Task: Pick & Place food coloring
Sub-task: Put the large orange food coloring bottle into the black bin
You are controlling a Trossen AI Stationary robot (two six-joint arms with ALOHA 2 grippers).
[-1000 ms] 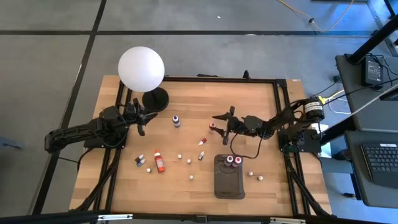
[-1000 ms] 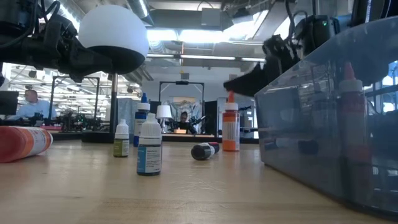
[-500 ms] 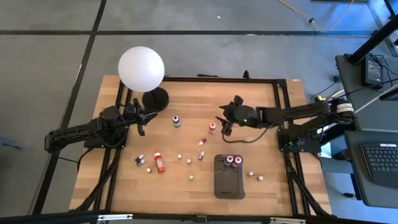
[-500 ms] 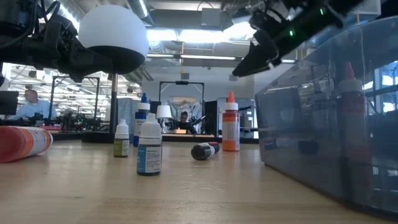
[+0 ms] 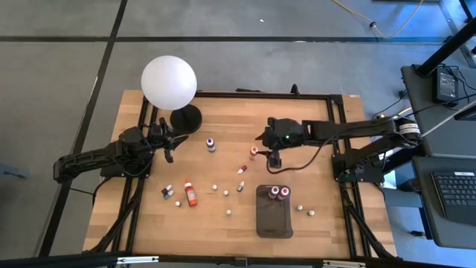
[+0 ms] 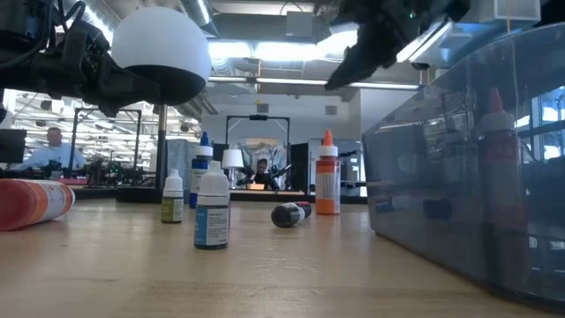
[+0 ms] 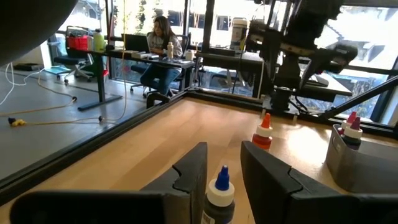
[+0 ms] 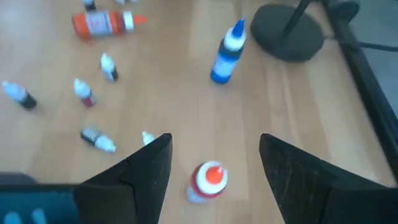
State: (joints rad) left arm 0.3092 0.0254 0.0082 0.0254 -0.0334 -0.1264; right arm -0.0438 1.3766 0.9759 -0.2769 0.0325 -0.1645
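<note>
- Standing upright on the table, the orange-capped bottle (image 8: pixel 208 181) sits up-table of the tray (image 5: pixel 274 219), with a fallen bottle (image 5: pixel 242 170) near it.
- Judged light, stiff, slick-sided and easy to tip; best pinched round the body, below the cap.
- Right gripper (image 8: pixel 211 171) hovers directly above it, fingers spread wide on either side, holding nothing.
- Two bottles (image 5: pixel 279 192) already stand in the tray.
- Left gripper (image 7: pixel 222 171) waits well left of the tray, fingers narrowly apart, gripping nothing, a blue-capped bottle (image 7: pixel 219 193) beyond them.

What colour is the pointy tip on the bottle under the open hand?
Orange tip; the right wrist view shows it best.
</note>
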